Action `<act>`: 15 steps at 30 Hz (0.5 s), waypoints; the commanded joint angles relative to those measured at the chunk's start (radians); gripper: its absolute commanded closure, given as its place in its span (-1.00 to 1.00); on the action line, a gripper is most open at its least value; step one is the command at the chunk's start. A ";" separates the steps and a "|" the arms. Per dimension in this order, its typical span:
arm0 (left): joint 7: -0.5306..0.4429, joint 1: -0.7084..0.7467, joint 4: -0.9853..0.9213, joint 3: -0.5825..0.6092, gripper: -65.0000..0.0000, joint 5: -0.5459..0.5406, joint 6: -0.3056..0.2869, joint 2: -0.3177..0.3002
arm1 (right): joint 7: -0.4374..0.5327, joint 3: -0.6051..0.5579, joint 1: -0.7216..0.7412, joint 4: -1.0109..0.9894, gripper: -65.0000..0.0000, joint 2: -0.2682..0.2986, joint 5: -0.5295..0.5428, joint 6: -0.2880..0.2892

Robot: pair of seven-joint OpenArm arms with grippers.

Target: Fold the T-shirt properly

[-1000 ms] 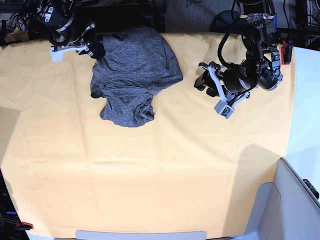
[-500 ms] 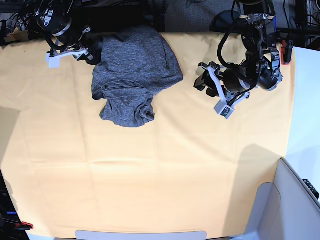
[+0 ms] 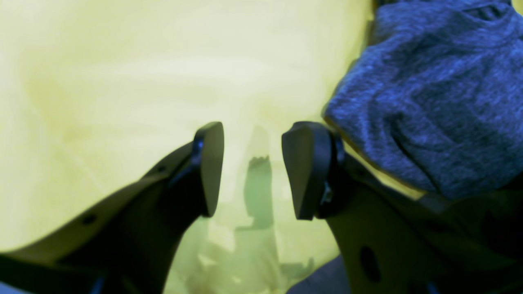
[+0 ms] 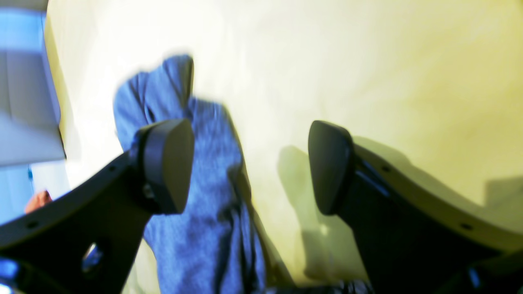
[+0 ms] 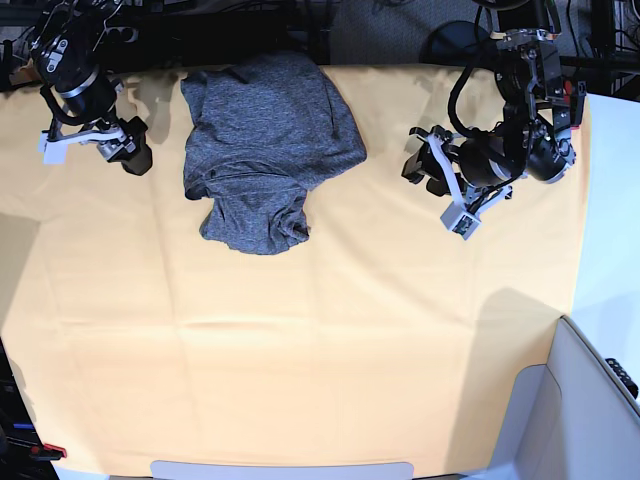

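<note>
Yellow-orange cloth sheet (image 5: 330, 340) is carrying the T-shirt (image 5: 265, 140), bunched at its far edge, long axis running near-to-far. We are keeping the right gripper (image 5: 95, 145) nearer, jaws wide and empty; the left gripper (image 5: 440, 185) is waiting part-open, empty, farther off.

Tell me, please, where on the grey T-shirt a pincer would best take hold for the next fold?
Probably the bunched near end of the T-shirt. It lies crumpled toward the near side, with bare yellow cloth around it, so coming from above at that edge looks easiest. Both the right pincer and left pincer hang open, holding nothing.
</note>
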 commanded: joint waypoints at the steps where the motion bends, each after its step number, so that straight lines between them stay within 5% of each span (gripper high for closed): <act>1: -0.026 -0.019 0.041 -0.021 0.16 -0.013 0.000 -0.012 | 0.009 0.012 0.014 0.025 -0.35 0.018 0.024 0.012; 8: -0.032 0.064 0.173 -0.271 0.16 -0.016 -0.003 -0.041 | 0.009 0.066 -0.048 0.052 -0.35 0.081 0.019 0.012; 15: 0.004 0.237 0.187 -0.460 0.17 -0.018 -0.201 -0.041 | 0.009 0.078 -0.203 0.058 -0.35 0.220 0.019 0.012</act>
